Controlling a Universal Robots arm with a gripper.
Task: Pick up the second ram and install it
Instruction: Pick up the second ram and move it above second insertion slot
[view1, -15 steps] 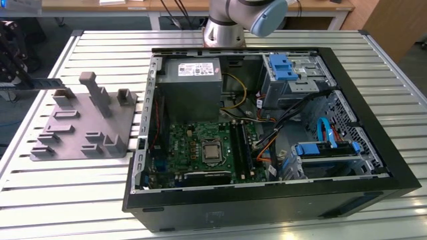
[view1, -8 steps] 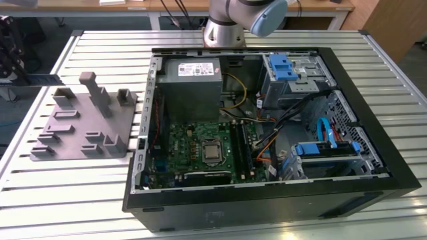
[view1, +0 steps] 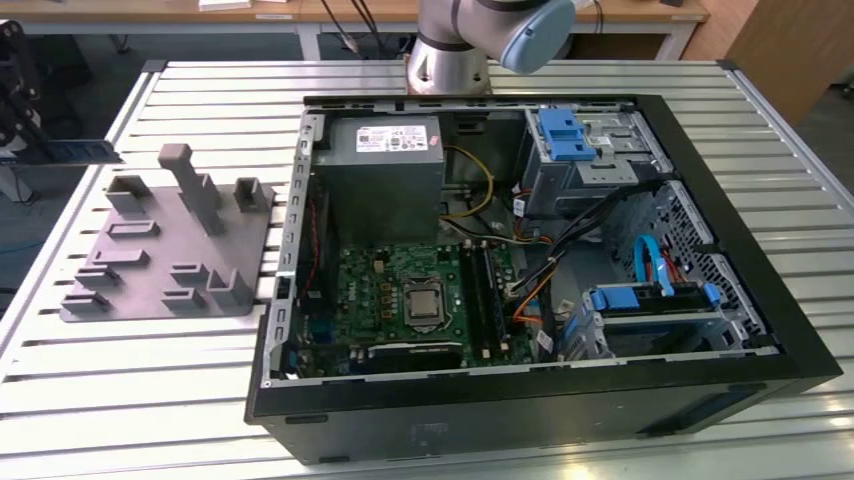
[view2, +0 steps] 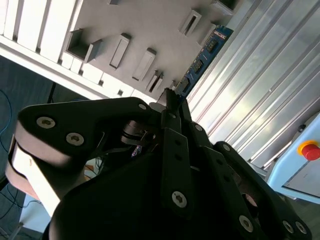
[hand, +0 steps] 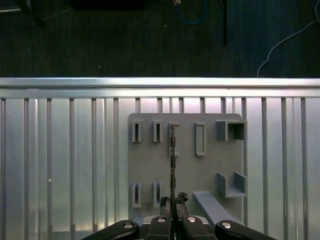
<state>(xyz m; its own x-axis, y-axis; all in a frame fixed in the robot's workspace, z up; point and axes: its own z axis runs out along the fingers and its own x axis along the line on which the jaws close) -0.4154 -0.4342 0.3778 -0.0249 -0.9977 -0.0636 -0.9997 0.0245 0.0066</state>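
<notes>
The arm (view1: 447, 55) by the computer case (view1: 534, 405) is silver-grey with a blue cap (view1: 537, 35); its black gripper (view2: 170, 100) has silver screws (view2: 179, 199).

Slatted table (view1: 134, 400); on it grey fixture plate (view1: 150, 258), open computer case (view1: 467, 425); seemingly arm base (view1: 447, 62)

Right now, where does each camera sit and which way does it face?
Exterior view: off the arm, high, looking down on the open computer case and grey fixture plate; arm's base shows.
First wrist view: at the wrist, straight down past the gripper, shut on the second ram, onto the plate.
Second wrist view: at the wrist, slanting along the gripper to ram and plate.
Shared: all three show the plate.
</notes>
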